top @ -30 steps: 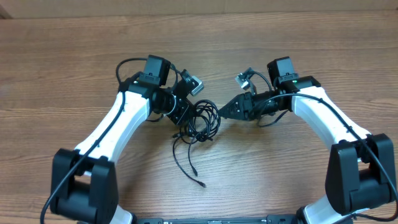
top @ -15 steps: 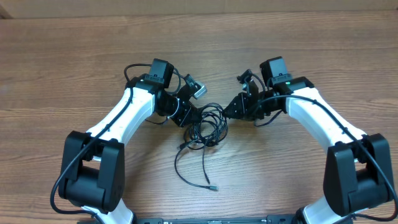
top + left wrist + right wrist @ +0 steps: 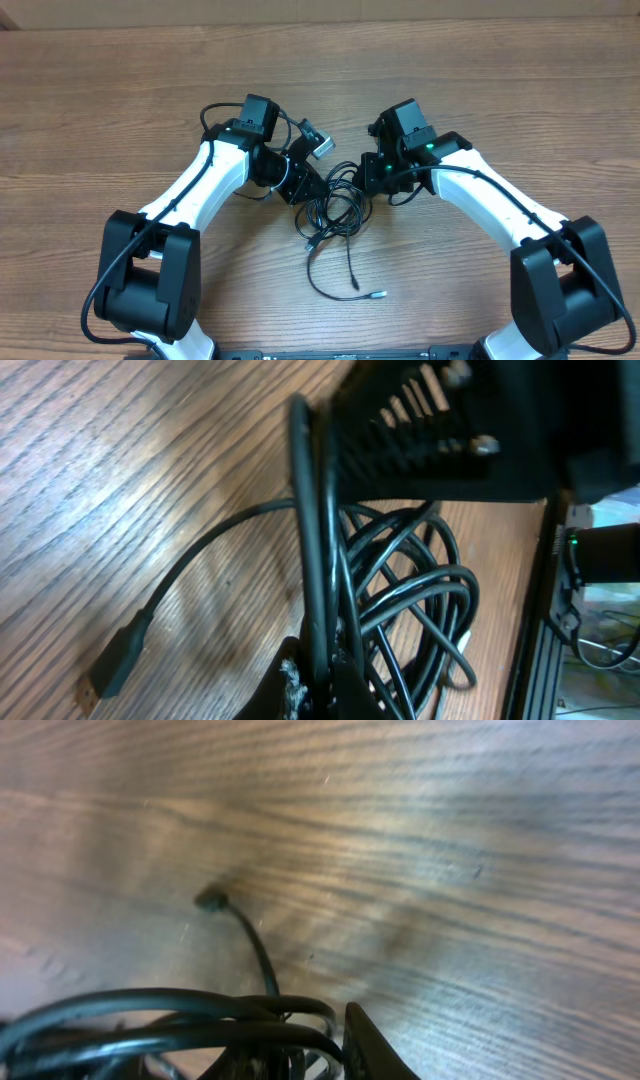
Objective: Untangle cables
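Several cables (image 3: 335, 205) bunch at table (image 3: 500, 90) centre, one tail running toward the near edge, plug pointing right. Left gripper (image 3: 310, 190) pinches a cord. Right gripper (image 3: 362, 180), grip unclear, has moved in against the bunch.

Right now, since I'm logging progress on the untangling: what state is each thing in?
cables: bunched in a tangle between both pincers, one plug end trailing free on the table.
left pincer: shut on a cable strand.
right pincer: at the tangle's edge; open or shut unclear.
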